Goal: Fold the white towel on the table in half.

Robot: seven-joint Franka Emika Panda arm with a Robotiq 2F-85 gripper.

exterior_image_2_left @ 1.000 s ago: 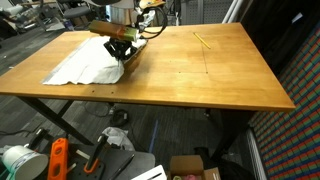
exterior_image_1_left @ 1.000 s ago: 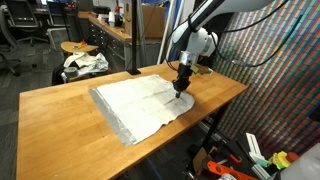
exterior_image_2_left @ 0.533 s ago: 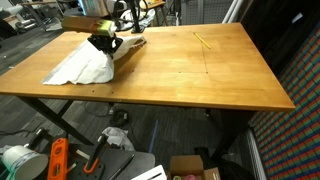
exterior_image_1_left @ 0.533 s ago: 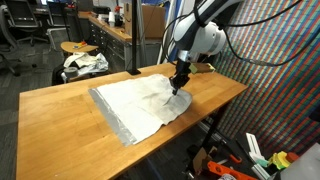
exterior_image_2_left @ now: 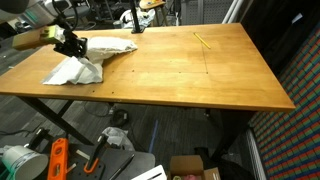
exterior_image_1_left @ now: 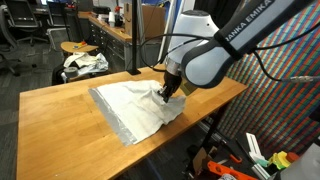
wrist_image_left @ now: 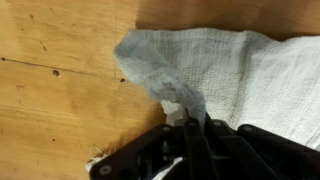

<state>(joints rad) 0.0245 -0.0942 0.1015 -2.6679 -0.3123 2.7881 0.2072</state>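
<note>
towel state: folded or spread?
Mid-fold, not done: gripper pinches a white towel edge, lifted above the rest lying on the table.

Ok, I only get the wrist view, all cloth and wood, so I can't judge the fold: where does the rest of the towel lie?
Observer: In an exterior view the gripper, shut on one edge, holds it above the white towel; the rest lies spread on the table.
Operator: Near an edge?
Observer: Yes, a corner lies close to the table's long edge.
Operator: Anything nearby?
Observer: A fabric bundle sits beyond the table's end, off the tabletop.
</note>
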